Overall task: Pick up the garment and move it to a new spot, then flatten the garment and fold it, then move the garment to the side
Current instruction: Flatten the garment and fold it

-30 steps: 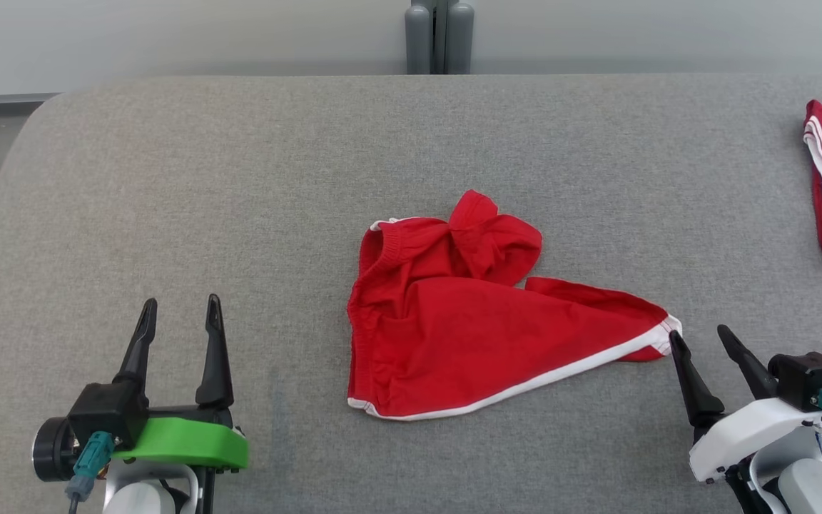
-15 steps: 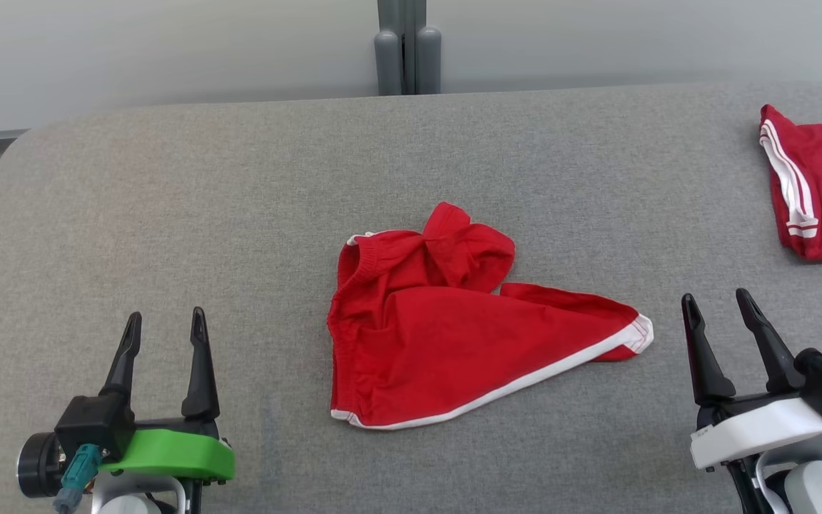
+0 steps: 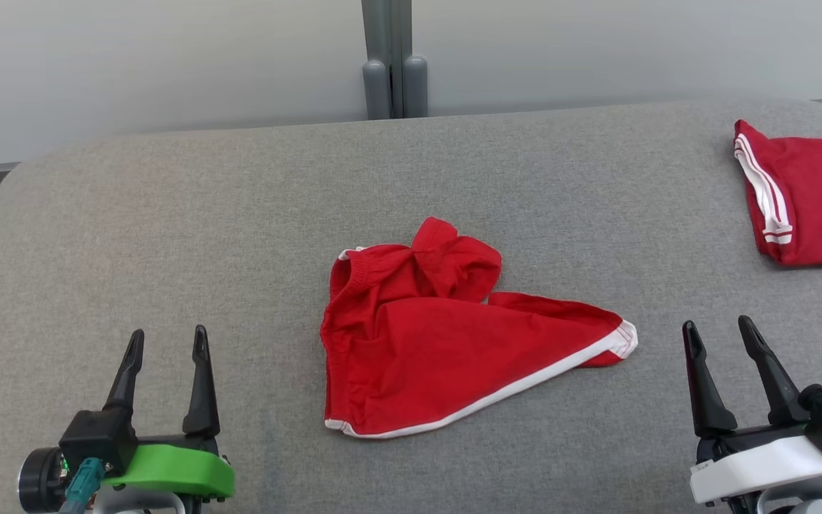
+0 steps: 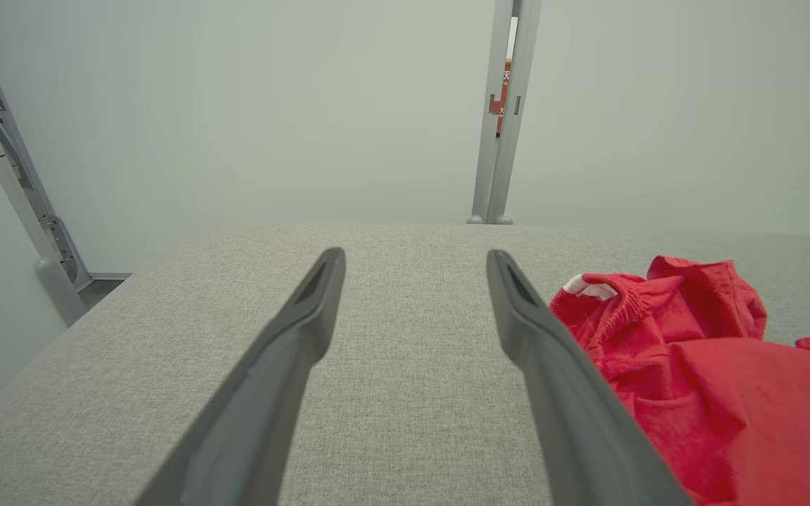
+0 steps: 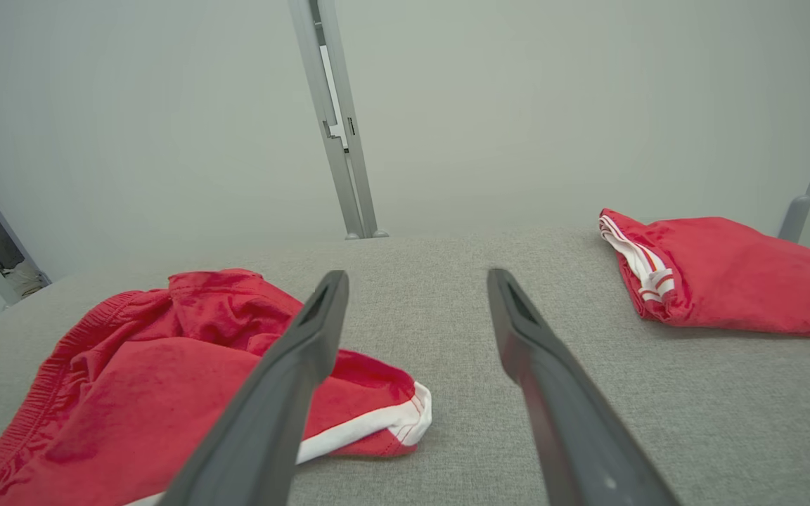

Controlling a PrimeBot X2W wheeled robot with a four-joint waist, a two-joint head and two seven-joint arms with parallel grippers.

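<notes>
The grey padded table (image 3: pixel 168 214) sits lower in the head view than a second ago, because the camera has tilted. The crumpled red garment (image 3: pixel 439 357) lies at the table's middle, its shape unchanged. A second red garment (image 3: pixel 810 207), folded, rests at the far right edge. The right gripper (image 3: pixel 718 324), which earlier touched the white-trimmed corner, now stands apart from it with its fingers spread and empty. The left gripper (image 3: pixel 169 332) hovers likewise spread, well left of the cloth.

Red garment (image 3: pixel 447 350) with white trim, red folded cloth (image 3: pixel 818 207) with white stripes, grey table (image 3: pixel 168 214)
</notes>
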